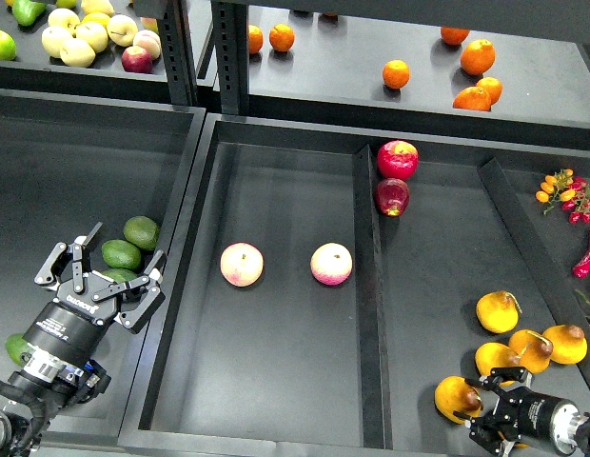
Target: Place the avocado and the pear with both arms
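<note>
The left gripper (pixel 105 271) sits at about eight o'clock in the view, with its fingers spread wide and nothing between them. Just past its tips lie the avocados. The one closest to its fingers, the avocado (pixel 121 254), is dark green and lies flat with its long side running from nine o'clock to three o'clock. A second avocado (pixel 141 231) touches it at about one o'clock. Both lie close to the right wall (pixel 186 205) of the left bin, so there is little room on that side, but lots of bare floor toward eleven o'clock.

The right gripper (pixel 474 407) is down at five o'clock. Its fingers are at the pear (pixel 453 397), a yellow-orange one with a brown patch, but the tips are dark and hard to see, so I cannot tell whether they grip it. I cannot tell which way its stem points. Four more pears (pixel 528 338) bunch together at one o'clock from it, one touching the gripper.

The middle bin (pixel 276 381) holds two pink-yellow apples (pixel 242 264), well apart, with open floor all around. Two red apples (pixel 395 171) sit by the divider.
</note>
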{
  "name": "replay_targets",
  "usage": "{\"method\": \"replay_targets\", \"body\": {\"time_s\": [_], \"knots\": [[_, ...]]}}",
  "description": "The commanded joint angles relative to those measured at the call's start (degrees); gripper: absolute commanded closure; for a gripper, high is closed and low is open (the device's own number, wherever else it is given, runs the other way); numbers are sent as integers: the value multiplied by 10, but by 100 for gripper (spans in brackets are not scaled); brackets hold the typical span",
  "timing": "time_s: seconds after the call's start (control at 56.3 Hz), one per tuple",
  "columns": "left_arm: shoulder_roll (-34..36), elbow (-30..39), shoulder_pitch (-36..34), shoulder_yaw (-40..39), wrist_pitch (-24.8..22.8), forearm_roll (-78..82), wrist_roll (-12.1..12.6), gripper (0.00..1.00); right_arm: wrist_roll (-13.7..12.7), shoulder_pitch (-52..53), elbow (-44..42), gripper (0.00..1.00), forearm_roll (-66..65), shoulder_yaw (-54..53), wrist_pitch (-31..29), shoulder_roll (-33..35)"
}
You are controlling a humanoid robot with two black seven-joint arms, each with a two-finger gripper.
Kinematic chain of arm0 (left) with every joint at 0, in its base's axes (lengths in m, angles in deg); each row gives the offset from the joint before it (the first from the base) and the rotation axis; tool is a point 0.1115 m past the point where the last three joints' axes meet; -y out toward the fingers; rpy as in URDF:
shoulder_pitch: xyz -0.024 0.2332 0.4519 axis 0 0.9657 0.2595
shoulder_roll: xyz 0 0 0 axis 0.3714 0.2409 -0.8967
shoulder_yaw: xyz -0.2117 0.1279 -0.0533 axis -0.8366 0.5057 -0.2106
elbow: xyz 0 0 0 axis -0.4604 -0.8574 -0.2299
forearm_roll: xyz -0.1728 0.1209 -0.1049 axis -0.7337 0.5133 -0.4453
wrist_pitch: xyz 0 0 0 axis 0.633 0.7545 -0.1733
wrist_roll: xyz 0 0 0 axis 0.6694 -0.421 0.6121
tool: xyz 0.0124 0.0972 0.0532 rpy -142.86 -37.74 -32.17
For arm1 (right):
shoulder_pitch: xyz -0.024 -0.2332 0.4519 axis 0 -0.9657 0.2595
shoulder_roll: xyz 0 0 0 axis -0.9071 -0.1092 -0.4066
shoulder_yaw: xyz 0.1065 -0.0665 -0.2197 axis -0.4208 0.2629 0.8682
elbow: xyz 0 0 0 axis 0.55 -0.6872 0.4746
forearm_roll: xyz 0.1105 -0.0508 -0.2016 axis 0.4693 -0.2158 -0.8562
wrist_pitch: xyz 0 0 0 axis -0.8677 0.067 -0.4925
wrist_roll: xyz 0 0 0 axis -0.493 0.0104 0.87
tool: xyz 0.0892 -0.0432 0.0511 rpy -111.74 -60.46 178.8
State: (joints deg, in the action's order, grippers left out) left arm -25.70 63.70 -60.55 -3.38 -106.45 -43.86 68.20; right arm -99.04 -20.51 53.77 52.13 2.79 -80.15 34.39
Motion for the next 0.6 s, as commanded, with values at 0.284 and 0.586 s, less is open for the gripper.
{"method": "replay_targets", "body": {"time_s": [0.284,0.586], "knots": [[0,1,1,-3,0,4,0,1,0,44,11,1,8,-97,3,-28],[0,8,14,-1,0,17,0,1,0,83,47,1,48,-246,65,-176]]}}
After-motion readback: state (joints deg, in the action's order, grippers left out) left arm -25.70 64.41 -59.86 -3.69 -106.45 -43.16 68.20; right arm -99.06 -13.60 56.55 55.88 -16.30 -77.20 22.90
